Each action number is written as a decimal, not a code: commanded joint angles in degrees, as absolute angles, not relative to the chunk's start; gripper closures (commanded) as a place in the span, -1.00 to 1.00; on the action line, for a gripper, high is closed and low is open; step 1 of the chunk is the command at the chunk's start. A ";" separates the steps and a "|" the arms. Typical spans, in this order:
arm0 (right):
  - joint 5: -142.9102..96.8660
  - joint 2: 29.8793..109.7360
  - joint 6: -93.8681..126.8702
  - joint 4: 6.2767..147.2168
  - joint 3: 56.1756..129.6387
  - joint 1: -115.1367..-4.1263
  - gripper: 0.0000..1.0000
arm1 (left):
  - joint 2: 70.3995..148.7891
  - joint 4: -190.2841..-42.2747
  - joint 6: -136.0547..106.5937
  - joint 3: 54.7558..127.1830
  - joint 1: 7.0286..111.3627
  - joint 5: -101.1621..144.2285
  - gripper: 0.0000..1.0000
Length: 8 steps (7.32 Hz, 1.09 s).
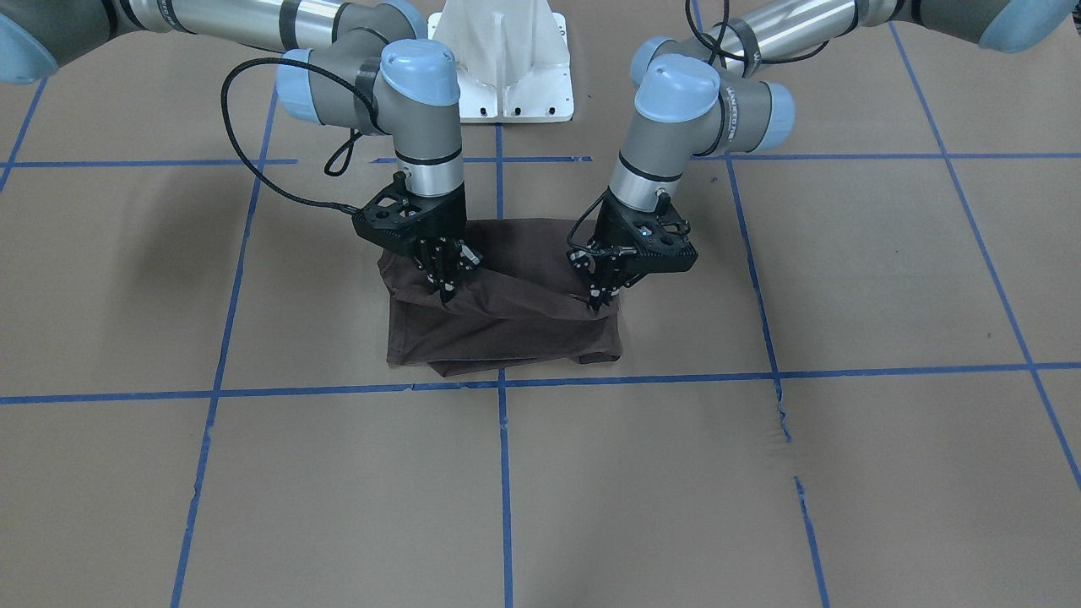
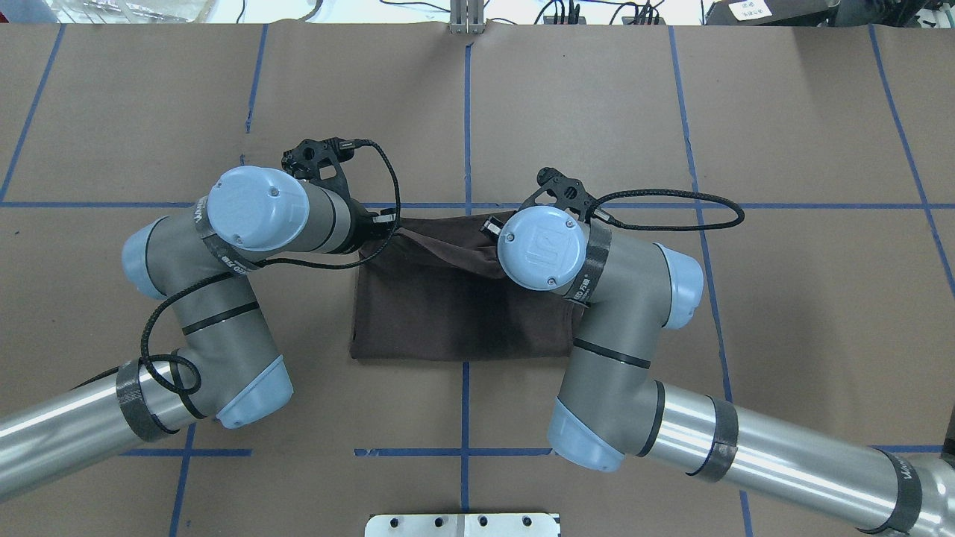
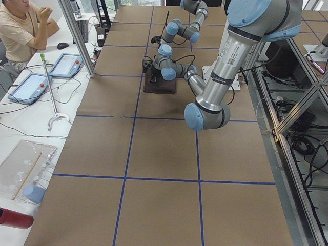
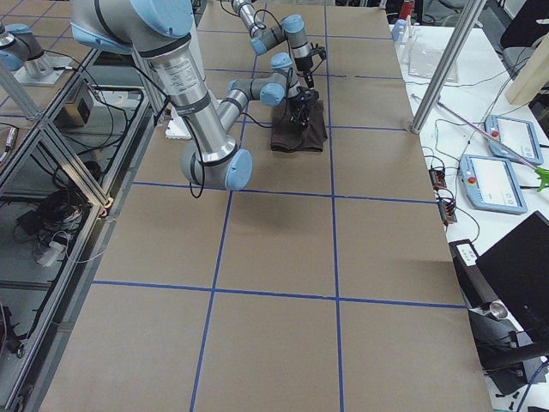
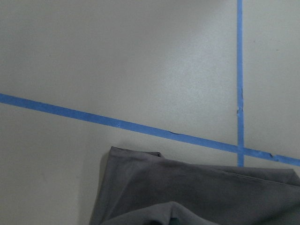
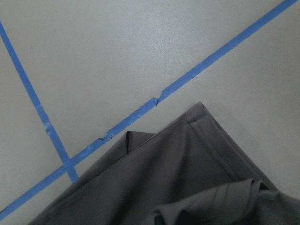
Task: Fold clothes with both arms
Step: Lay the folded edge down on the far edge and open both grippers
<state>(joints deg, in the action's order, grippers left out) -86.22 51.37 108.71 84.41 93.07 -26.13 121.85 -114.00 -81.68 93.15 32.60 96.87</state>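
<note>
**Item 1. T-shirt** [image 1: 507,342]: dark brown, thin knit, folded to a rough rectangle.
- It lies at the middle of the desk [image 1: 844,490], across one blue tape line [image 1: 504,473].
- Its far edge, away from the robot's base, stops just short of a cross line.
- The lower layers lie flat.
- A top layer is raised off them and hangs in a creased swag between the two grasp points.
- A stitched corner of the cloth shows in the right wrist view and a plain one in the left, each near the tape.

**Item 2. Left arm** [image 2: 224,328]: silver-grey tube with light blue joint caps and a black cable looped alongside.
- The wrist points down over the shirt's left side.
- Left fingers [image 1: 601,295]: black, tips together, clamped on the raised layer close to the left edge.

**Item 3. Right arm** [image 2: 619,328]: same build, wrist pointing down over the shirt's right half.
- Right fingers [image 1: 445,283]: tips together, clamped on the raised layer a little in from the right edge.

**Item 4. Desk:** brown surface divided into squares by blue tape.

**Item 5. Pedestal** [image 1: 502,59]: white metal, at the near edge between the arms.

**Item 6. Person** [image 3: 20,25]: seated beyond the desk's far side, beside two screens [image 3: 69,64].
</note>
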 commanded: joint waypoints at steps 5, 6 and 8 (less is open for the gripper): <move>-86.22 50.71 107.58 81.66 88.69 -27.42 1.00 | 122.08 -115.66 -81.74 91.23 32.52 96.86 1.00; -86.22 50.71 107.06 81.56 88.33 -27.51 1.00 | 122.08 -115.66 -81.65 91.23 32.52 96.94 1.00; -86.31 49.75 96.36 81.56 88.50 -27.86 -1.00 | 121.82 -115.40 -75.10 91.67 32.69 97.21 -1.00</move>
